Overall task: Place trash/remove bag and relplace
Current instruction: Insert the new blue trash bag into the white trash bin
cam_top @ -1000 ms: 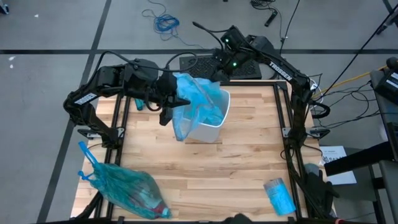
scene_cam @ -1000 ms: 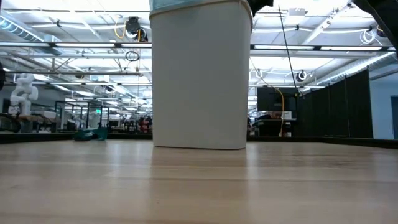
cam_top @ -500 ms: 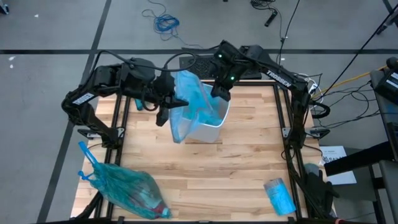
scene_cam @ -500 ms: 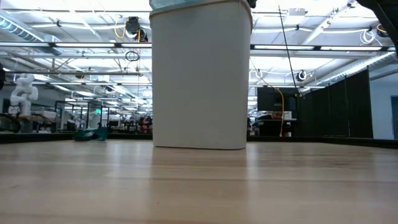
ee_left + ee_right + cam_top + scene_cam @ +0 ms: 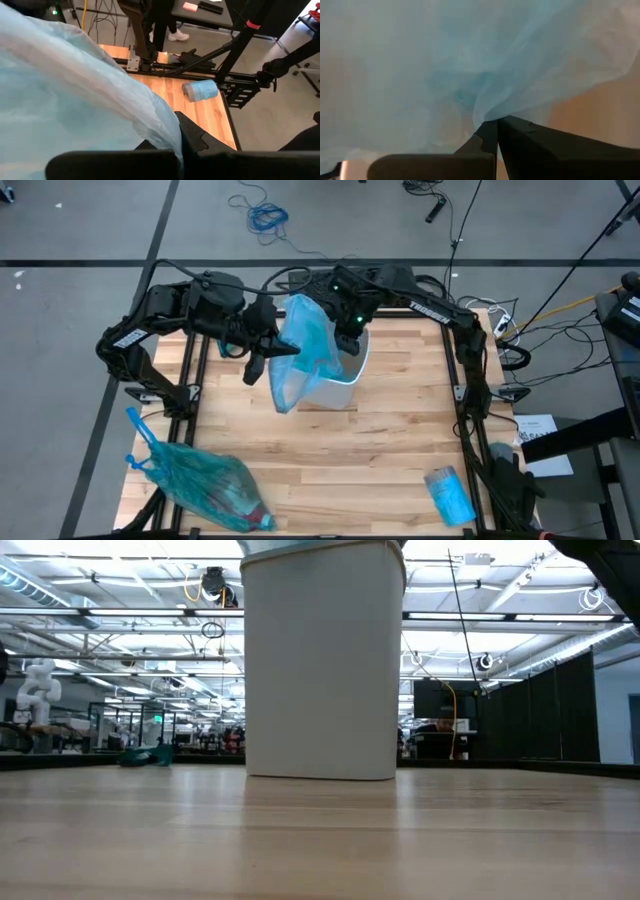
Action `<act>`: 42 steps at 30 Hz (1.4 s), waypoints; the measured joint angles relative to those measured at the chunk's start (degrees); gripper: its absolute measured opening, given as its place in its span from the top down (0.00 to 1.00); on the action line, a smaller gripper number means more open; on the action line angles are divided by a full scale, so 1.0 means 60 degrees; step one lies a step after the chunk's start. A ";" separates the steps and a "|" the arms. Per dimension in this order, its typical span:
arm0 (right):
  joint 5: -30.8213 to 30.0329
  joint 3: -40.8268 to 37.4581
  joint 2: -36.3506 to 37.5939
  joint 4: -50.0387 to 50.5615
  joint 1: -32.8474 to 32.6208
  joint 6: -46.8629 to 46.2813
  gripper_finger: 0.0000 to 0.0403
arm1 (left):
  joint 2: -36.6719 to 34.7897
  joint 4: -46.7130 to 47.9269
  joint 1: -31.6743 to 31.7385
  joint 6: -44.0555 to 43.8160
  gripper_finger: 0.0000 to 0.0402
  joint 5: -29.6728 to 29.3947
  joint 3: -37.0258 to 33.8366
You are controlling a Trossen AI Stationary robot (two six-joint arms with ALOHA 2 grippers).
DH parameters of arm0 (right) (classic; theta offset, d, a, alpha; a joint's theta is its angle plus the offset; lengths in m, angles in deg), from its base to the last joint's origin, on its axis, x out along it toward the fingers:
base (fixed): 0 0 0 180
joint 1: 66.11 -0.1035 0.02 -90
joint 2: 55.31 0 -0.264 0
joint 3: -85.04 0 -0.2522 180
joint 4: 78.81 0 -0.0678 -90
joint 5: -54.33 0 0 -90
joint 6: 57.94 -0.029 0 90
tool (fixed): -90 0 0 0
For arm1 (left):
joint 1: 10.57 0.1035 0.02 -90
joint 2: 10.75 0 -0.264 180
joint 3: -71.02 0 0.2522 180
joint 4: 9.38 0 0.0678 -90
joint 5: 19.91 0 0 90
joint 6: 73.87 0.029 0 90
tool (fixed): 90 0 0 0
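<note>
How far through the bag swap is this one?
Done: the full, tied bag lies at the table's near left corner, out of the white bin. In hand: both grippers are shut on the fresh blue bag, the left gripper at its left side, the right gripper over the bin's far edge. Left: spreading the bag down around the rim; it hangs bunched over one side. A roll of bags sits near right.

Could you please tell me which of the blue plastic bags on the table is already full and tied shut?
The teal knotted bag at the table's front left corner, bulging with trash. The pale blue bag over the white bin hangs open and loose, and the blue roll front right is unused.
</note>
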State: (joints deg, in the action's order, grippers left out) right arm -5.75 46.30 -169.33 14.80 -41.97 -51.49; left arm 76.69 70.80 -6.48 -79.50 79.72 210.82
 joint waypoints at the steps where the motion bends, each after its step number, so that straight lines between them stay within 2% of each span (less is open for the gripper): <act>1: 0.0002 0.0000 -0.0076 0.0022 -0.0009 0.0002 1.00 | 0.0000 0.0002 0.0000 0.0000 1.00 0.0000 0.0000; 15: -0.0017 0.0004 -0.0216 -0.0492 0.0036 -0.0772 1.00 | 0.0000 0.0013 0.0002 0.0067 1.00 0.0076 0.0000; 20: -0.0758 0.0004 0.0234 -0.0647 0.0037 -0.1062 1.00 | 0.0004 0.0010 0.0007 0.0112 1.00 0.0075 0.0000; 31: -0.1483 0.0004 0.0718 -0.1820 0.0040 -0.2147 1.00 | 0.0004 0.0009 0.0007 0.0346 1.00 0.0074 0.0000; 39: -0.1430 0.0004 0.0803 -0.2335 0.0015 -0.2252 1.00 | 0.0007 0.0094 0.0008 0.0558 1.00 0.0120 0.0000; 42: -0.1241 0.0004 0.0850 -0.2195 0.0022 -0.2104 0.96 | 0.0007 0.0101 0.0011 0.0748 1.00 0.0120 0.0000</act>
State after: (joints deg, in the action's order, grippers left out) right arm -13.20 46.32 -164.24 1.63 -41.84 -64.12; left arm 76.73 71.40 -6.41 -75.01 80.44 210.82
